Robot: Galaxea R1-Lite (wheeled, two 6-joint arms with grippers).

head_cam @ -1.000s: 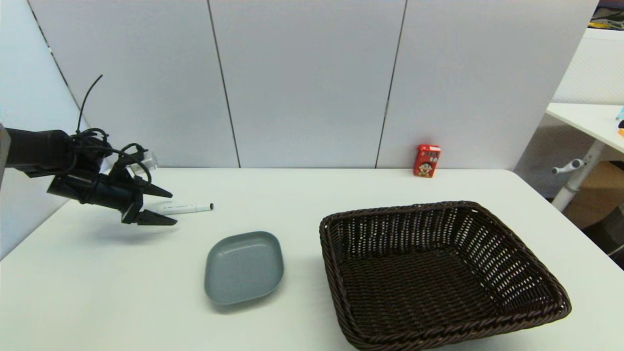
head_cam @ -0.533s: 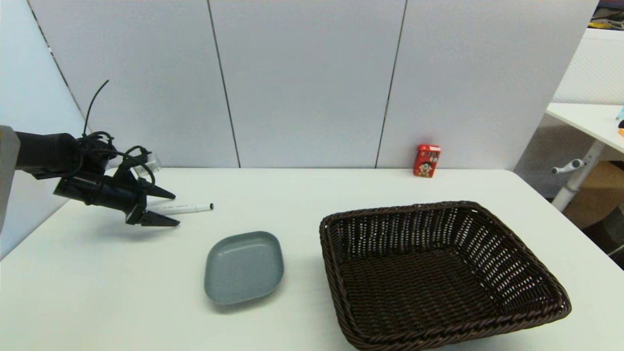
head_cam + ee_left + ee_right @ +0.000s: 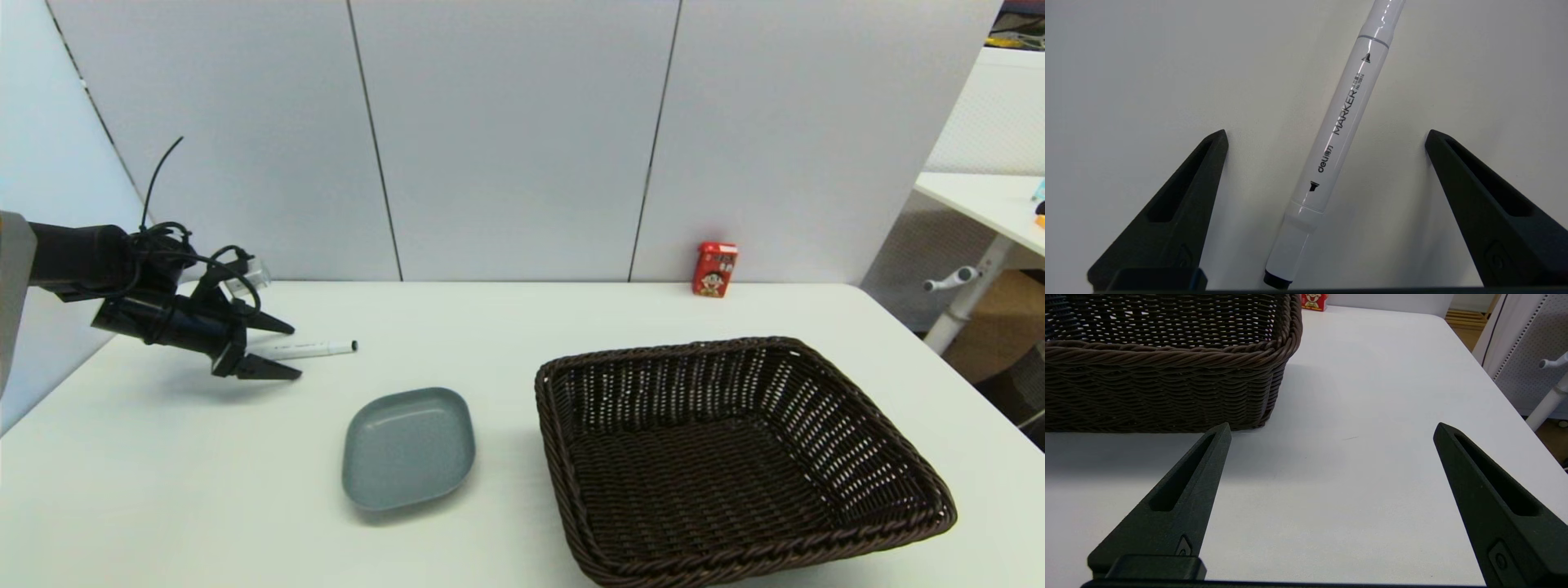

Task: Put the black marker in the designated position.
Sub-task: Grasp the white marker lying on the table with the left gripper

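Head view puts the left gripper (image 3: pixel 277 349) at the left of the frame, fingers spread wide around the near end of the black marker (image 3: pixel 314 349), which lies flat on the white table (image 3: pixel 204 490). Left wrist view shows the marker (image 3: pixel 1337 130) between both fingers, touching neither. Right gripper (image 3: pixel 1331 430) hangs spread open beside the wicker basket (image 3: pixel 1167 375).

Looking like office or lab test bay. Plain grey partition panels (image 3: pixel 522 139) enclosing white table (image 3: pixel 506 327). Second white desk (image 3: pixel 980 200) standing to right on adjustable leg, perforated white screen (image 3: pixel 992 114) behind it. Cardboard box (image 3: pixel 992 327) sitting on floor. Few props lying staged on bare tabletop.
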